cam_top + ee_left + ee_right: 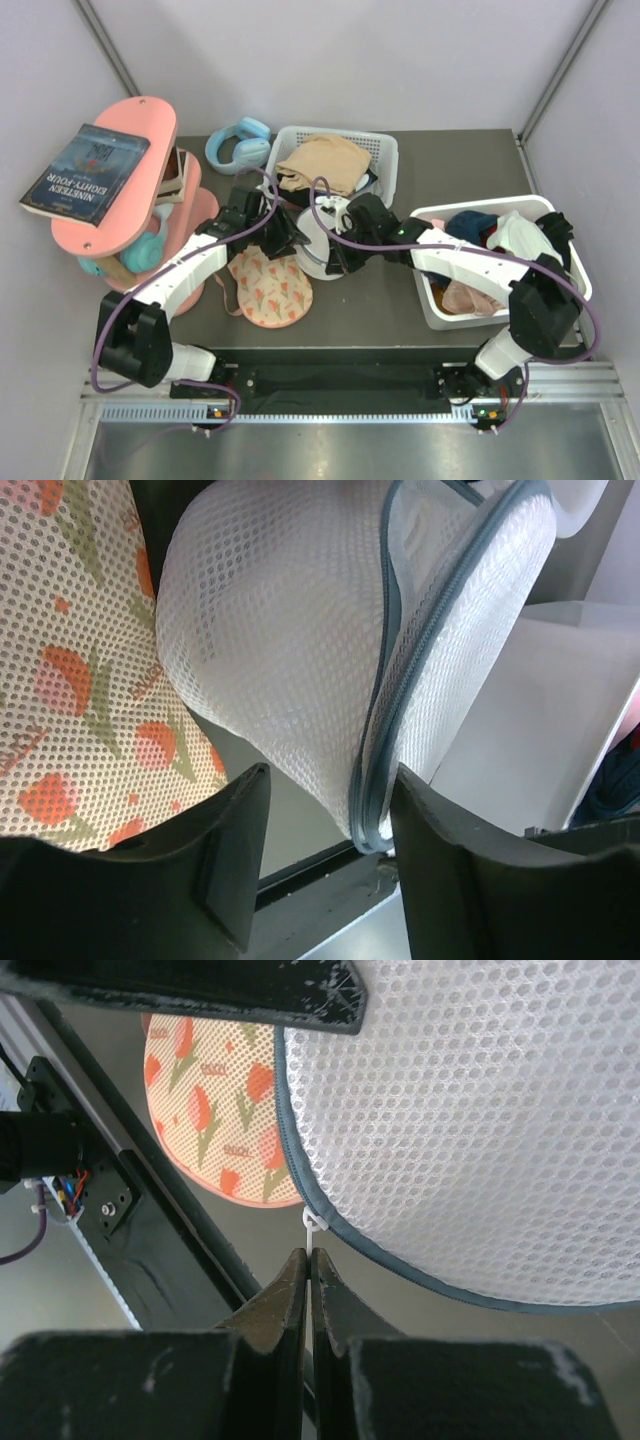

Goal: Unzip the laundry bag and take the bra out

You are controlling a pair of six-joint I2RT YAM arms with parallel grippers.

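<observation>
Only the right wrist shows the right pincer shut on the zip pull; the left pincer gapes astride the laundry bag. Honeycomb mesh, domed.

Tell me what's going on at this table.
Two robot arms are working on a white mesh laundry bag in the middle of the table. The right gripper is pinched shut on the bag's small white zip pull. The left gripper is open, straddling the bag's zip rim without clamping it. The flowered fabric pouch lies flat on the table beside the bag, outside it.
</observation>
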